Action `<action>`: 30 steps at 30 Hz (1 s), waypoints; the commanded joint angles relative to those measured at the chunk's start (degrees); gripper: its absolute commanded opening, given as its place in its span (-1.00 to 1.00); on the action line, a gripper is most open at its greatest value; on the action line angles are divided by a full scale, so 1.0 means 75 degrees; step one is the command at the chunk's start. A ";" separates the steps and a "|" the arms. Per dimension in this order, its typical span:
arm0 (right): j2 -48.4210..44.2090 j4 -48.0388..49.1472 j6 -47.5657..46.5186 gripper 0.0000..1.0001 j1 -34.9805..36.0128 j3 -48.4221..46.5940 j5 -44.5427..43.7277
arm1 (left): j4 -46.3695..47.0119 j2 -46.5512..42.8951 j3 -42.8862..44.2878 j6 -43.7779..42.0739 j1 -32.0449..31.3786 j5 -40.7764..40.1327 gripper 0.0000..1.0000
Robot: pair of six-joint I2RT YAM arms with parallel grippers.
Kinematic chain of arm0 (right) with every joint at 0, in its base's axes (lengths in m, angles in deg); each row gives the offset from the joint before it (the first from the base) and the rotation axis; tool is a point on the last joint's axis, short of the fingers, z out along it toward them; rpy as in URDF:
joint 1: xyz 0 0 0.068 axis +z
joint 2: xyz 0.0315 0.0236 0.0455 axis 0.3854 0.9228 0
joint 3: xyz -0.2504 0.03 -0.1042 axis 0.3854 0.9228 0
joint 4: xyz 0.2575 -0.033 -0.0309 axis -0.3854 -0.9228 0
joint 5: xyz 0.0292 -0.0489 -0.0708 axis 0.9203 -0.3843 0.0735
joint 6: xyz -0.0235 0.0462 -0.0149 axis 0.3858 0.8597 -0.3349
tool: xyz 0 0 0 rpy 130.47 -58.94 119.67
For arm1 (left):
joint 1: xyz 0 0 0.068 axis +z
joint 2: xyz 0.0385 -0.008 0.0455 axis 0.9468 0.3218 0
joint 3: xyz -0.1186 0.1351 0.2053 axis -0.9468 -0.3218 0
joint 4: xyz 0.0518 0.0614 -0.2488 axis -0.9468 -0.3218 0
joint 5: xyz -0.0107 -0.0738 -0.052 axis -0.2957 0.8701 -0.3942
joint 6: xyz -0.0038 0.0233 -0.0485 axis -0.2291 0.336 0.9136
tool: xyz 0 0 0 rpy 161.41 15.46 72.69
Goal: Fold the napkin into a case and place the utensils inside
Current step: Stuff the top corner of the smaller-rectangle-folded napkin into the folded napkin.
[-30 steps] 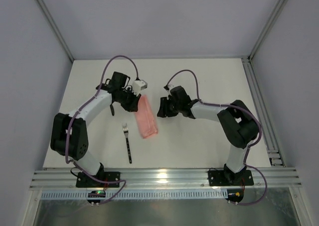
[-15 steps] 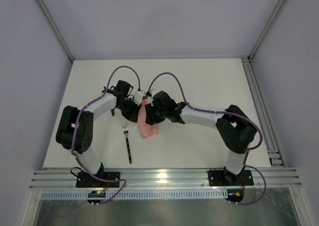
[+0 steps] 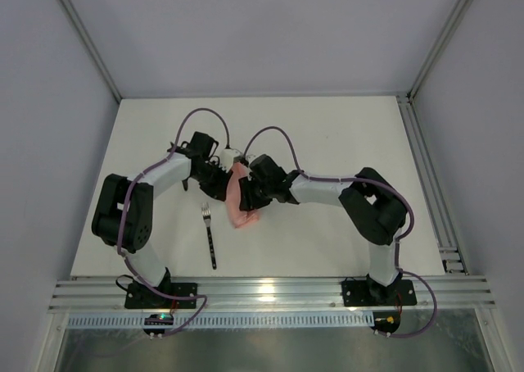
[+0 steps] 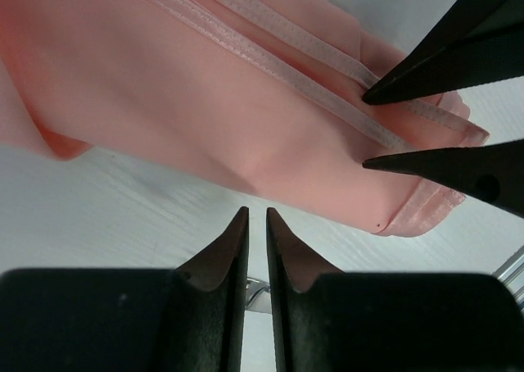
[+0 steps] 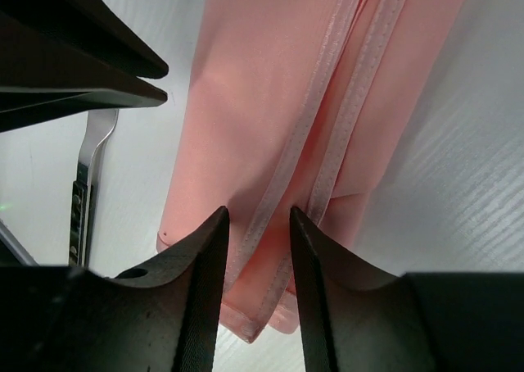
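The pale-pink case (image 3: 243, 205) lies folded in the middle of the table, its hemmed pocket edges uppermost (image 5: 327, 118). My left gripper (image 3: 222, 192) is at its left edge, low over the table, with jaws almost touching and nothing between them (image 4: 256, 216). My right gripper (image 3: 249, 195) is over the case, its jaws a little apart and straddling only the left hemmed edge (image 5: 258, 216). The case lies across the upper part of the left wrist view (image 4: 205, 85). The fork (image 3: 210, 236) lies left of the case, tines away from me, and shows in the right wrist view (image 5: 88, 171). The knife cannot be identified.
A slim dark piece (image 3: 185, 184) pokes out from under my left forearm; I cannot tell what it is. A metal rail (image 3: 426, 175) runs along the table's right side. The two grippers are close together over the case.
My right gripper has moved left from beside the case onto it. My left gripper has dropped to the case's left edge. The case's near end has bunched up a little.
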 commanded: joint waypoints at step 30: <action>-0.0768 0.0910 0.0423 -0.92 -0.0556 0.0543 0.0962 | 0.0240 -0.0281 0.0336 -0.0307 -0.0896 -0.0182 -0.12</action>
